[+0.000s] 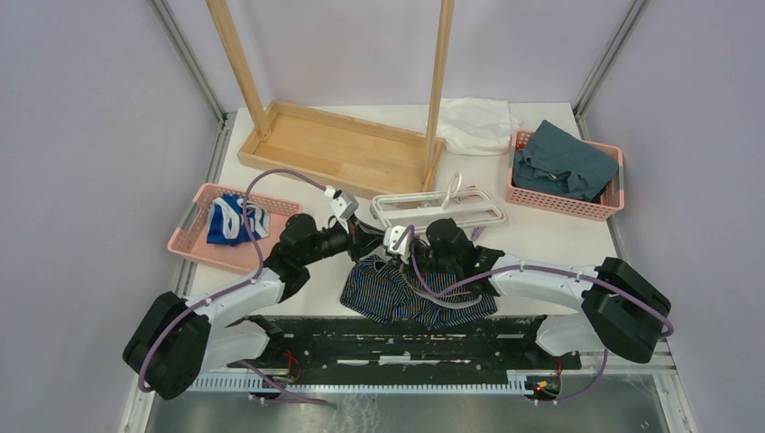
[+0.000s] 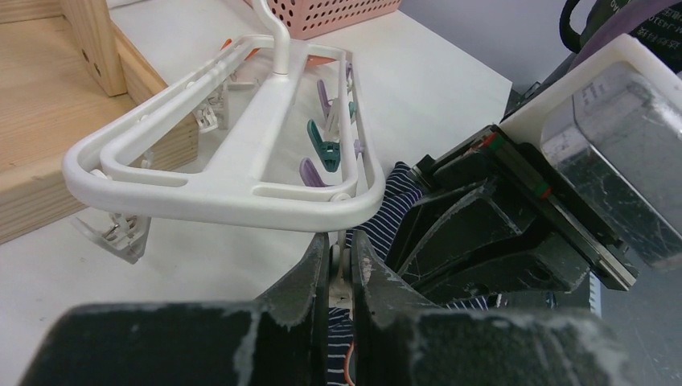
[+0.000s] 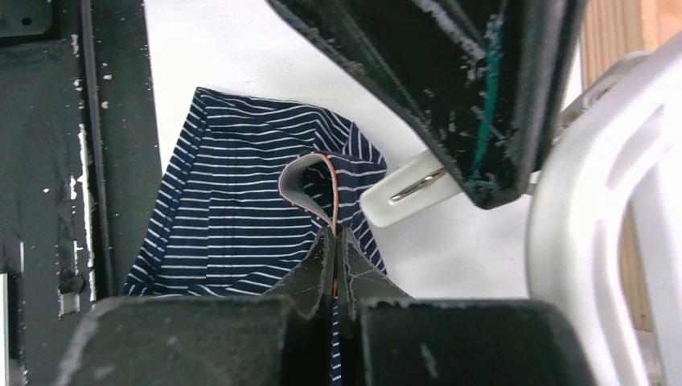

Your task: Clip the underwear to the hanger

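The right claw [image 3: 334, 269] is clamped on the orange-trimmed edge of the dark navy pinstriped boxer shorts [image 3: 233, 217] lying on the white table [image 1: 550, 239] beside the white plastic drying-frame hanger [image 2: 217, 193], whose white clothespin clip [image 3: 398, 197] the left claw [image 2: 341, 269] pinches.

From above, we find both wrists covering the spot where the left jaws and right jaws meet the underwear [image 1: 374, 289] and the hanger [image 1: 439, 209]. The hanger's clips are too small there to tell apart, and the wooden rack [image 1: 334, 149] runs off the top edge. In the left wrist view the clip [image 2: 341, 283] in the left jaws shows only as a white sliver and the right arm hides most of the underwear, while in the right wrist view the hanger is blurred and cut by the right edge, and we cannot see how much cloth the right jaws hold.
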`<state>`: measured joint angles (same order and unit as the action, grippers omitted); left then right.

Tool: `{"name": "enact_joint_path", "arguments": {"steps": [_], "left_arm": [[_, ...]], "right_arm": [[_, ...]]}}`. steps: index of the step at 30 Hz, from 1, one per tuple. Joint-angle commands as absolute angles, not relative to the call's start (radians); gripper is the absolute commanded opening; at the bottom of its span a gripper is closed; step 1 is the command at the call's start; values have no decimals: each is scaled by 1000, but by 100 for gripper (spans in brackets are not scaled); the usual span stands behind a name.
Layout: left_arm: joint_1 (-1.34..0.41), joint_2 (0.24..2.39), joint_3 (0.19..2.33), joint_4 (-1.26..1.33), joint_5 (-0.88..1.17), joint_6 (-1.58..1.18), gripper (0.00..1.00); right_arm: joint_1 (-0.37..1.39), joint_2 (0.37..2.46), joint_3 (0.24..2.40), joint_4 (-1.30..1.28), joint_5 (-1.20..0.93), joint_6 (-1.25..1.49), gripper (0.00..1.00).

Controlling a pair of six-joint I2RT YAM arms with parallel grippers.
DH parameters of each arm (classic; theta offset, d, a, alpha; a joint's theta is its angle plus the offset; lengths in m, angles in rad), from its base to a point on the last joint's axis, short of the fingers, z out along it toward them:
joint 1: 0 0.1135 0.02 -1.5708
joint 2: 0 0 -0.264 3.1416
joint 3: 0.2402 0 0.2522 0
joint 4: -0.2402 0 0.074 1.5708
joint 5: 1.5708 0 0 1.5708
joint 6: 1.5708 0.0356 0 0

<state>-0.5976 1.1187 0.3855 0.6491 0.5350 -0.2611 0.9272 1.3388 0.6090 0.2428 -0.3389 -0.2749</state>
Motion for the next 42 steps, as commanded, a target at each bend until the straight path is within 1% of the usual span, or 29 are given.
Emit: {"name": "enact_joint_path", "arguments": {"steps": [1,8,18,25,30,42], "left_arm": [[-607,1116,397,719,569,-279,3],[-614,1129,390,722,571,-269,3],[-613,1150,391,724,573,-252,3],[-615,1135,394,759,606,-249,3],[-614,1122,400,771,655,-254,3],[-627,1129,377,799,708,-262,3]], "right_arm": [[924,1308,628,328,-269,-285,0],[923,1289,602,376,-247,-280,1],[923,1271,588,382,-242,-291,0],[923,1261,591,339,-328,-314,1],[923,1249,591,317,-345,-332,1],[923,1183,587,271,-272,-352,1]]}}
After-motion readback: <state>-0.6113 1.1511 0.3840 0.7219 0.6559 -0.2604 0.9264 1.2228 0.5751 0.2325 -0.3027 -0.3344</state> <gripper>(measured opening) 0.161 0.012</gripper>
